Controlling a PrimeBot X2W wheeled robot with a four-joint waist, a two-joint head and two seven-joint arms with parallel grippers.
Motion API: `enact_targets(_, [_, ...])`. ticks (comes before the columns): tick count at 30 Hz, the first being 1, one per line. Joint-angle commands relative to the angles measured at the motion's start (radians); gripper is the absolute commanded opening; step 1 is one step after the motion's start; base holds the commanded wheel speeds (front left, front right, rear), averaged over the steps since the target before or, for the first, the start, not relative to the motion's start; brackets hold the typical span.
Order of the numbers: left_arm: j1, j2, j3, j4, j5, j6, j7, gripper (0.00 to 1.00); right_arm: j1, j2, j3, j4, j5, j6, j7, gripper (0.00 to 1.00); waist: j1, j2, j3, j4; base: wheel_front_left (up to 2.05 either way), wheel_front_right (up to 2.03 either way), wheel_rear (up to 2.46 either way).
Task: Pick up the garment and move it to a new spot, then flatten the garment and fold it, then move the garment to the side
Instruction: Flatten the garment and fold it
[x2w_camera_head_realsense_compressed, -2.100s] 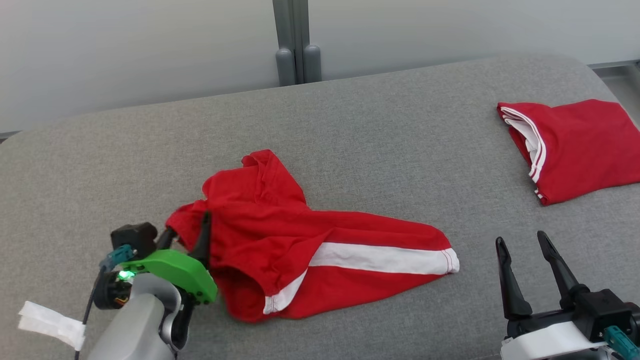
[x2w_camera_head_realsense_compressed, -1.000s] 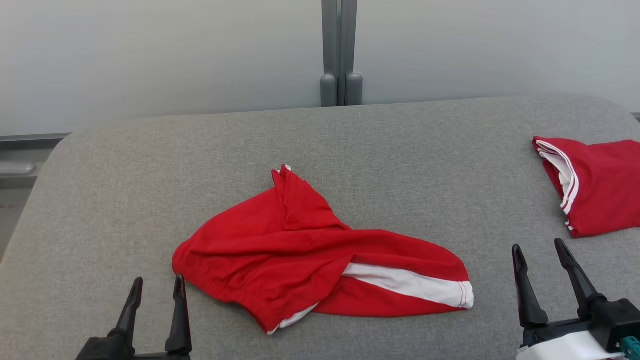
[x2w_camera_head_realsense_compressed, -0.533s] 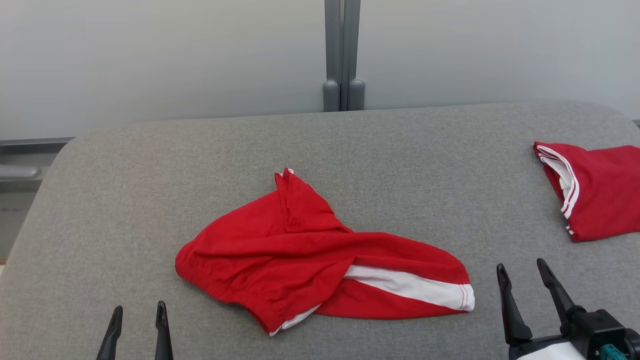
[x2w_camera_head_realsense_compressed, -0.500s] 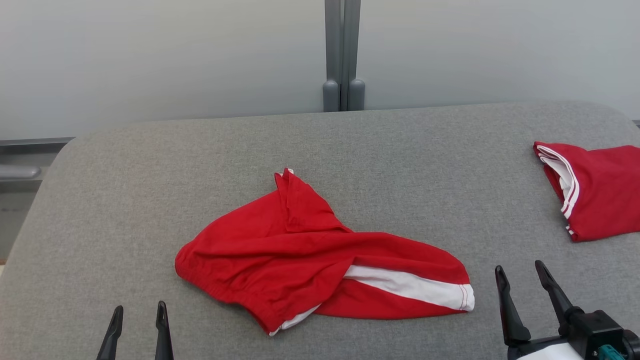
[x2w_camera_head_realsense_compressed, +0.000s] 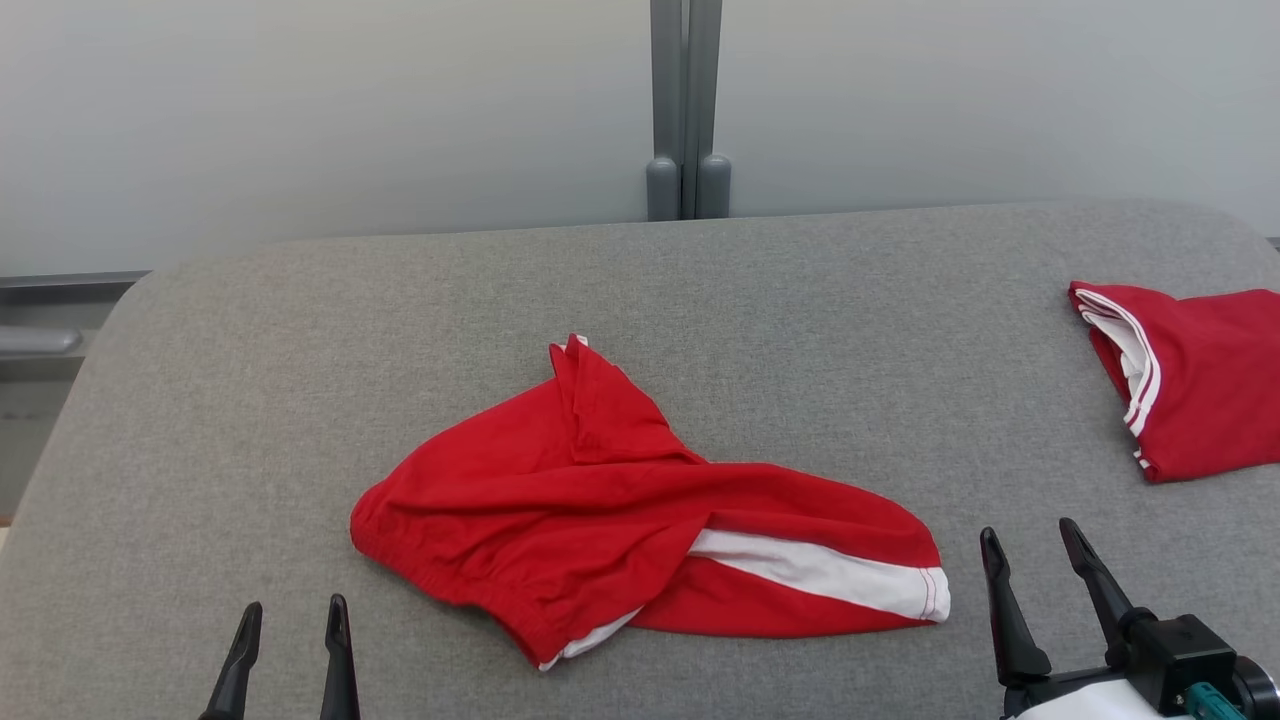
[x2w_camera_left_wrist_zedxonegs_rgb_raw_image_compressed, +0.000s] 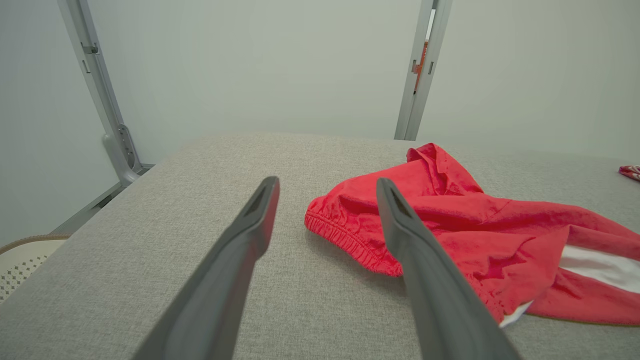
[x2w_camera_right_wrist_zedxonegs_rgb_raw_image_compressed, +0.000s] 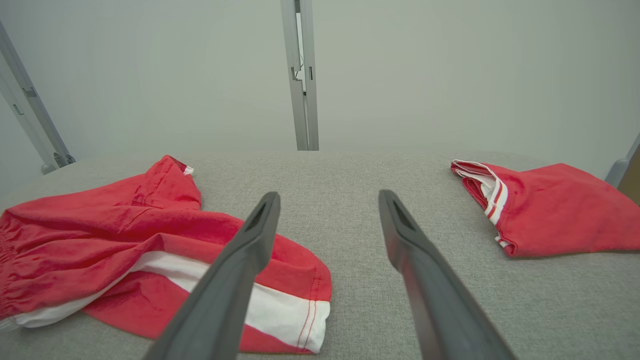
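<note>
I have both grippers low at the near edge of the grey padded table (x2w_camera_head_realsense_compressed: 300, 330), fingers pointing away from me.

My left gripper (x2w_camera_head_realsense_compressed: 295, 603) stands wide. Its two dark fingers are spread with nothing between them, and they touch nothing; from its wrist camera they hover over bare table. The red shorts (x2w_camera_head_realsense_compressed: 600, 520) lie crumpled just ahead of it and to its right. Their elastic waistband (x2w_camera_left_wrist_zedxonegs_rgb_raw_image_compressed: 350, 243) is the nearest part, close to the right finger's tip but apart from it. A peak of fabric rises at the far side of the heap.

My right gripper (x2w_camera_head_realsense_compressed: 1028, 528) is equally wide, empty and touching nothing. The shorts' leg end, with its white stripe (x2w_camera_right_wrist_zedxonegs_rgb_raw_image_compressed: 290, 310) and stitched hem, lies just to this gripper's left, near the left finger. In the wrist view that finger crosses in front of the stripe, but from the head camera a strip of table separates them. A second red garment (x2w_camera_head_realsense_compressed: 1200, 390) lies folded ahead and to the right of this gripper, well apart, its white-trimmed edges turned toward the shorts.
</note>
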Motion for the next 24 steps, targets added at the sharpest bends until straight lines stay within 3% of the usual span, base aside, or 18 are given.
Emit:
enact_targets(1, [-0.017, -0.001, 0.003, -0.003, 0.001, -0.002, 0.0, 1.0, -0.008, 0.001, -0.001, -0.002, 0.003, -0.002, -0.003, 1.0, 0.0, 0.0, 0.0, 0.001, 0.0, 0.0, 0.0])
enact_targets(9, [0.015, -0.001, -0.053, 0.023, -0.023, -0.016, 0.0, 1.0, -0.014, 0.002, -0.02, -0.003, 0.011, -0.002, -0.003, 1.0, 0.0, 0.0, -0.002, 0.001, 0.0, 0.0, 0.0])
enact_targets(14, [0.047, 0.022, -0.188, 0.144, -0.058, -0.026, 0.026, 1.0, -0.024, -0.012, -0.017, 0.137, 0.026, -0.002, -0.003, 1.0, 0.0, 0.0, -0.001, -0.006, 0.0, 0.0, 0.0])
enact_targets(19, [0.013, 0.113, -0.386, 0.154, -0.179, -0.027, 0.158, 1.0, -0.114, -0.028, 0.026, 0.29, 0.057, -0.002, 0.123, 1.0, 0.0, 0.0, 0.009, -0.014, 0.0, 0.0, 0.0])
enact_targets(24, [-0.042, 0.151, -0.452, 0.166, -0.232, -0.027, 0.209, 1.0, -0.193, -0.027, 0.082, 0.39, 0.093, -0.002, 0.246, 1.0, 0.0, 0.0, 0.024, -0.012, 0.0, 0.0, 0.0])
